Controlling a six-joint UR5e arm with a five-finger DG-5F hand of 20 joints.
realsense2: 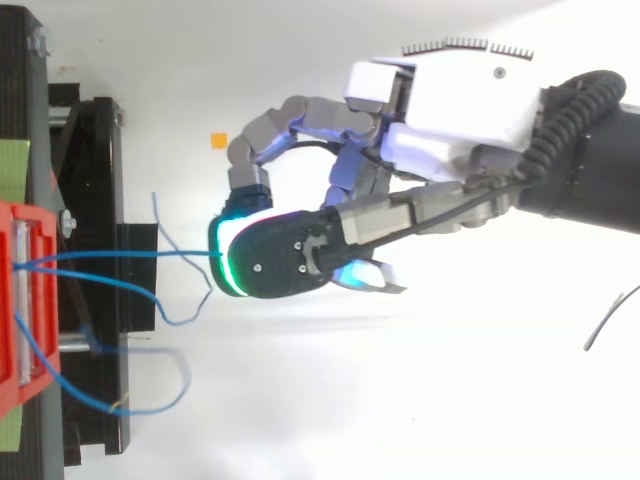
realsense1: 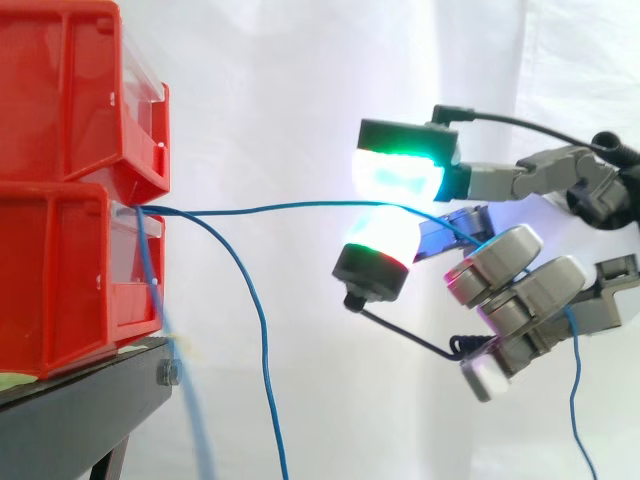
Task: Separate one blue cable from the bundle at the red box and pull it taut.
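Observation:
Two red bins (realsense1: 75, 180) are stacked on a black stand at the left. Several thin blue cables come out of the gap between them. One blue cable (realsense1: 270, 208) runs almost level to the right into my hand (realsense1: 500, 270), pinched between two glowing fingertips (realsense1: 395, 180). From above, that cable (realsense2: 130, 254) stretches straight from the red bin (realsense2: 20, 300) to the fingertips (realsense2: 235, 255). The other blue cables (realsense1: 262, 350) hang slack below the bin. A loose end of the held cable (realsense1: 575, 390) dangles behind the hand.
The black stand (realsense1: 80, 410) carries the bins, its frame (realsense2: 95, 290) lying under the slack cable loops (realsense2: 150, 400). A small orange mark (realsense2: 218, 140) sits on the white surface. A white curtain is behind.

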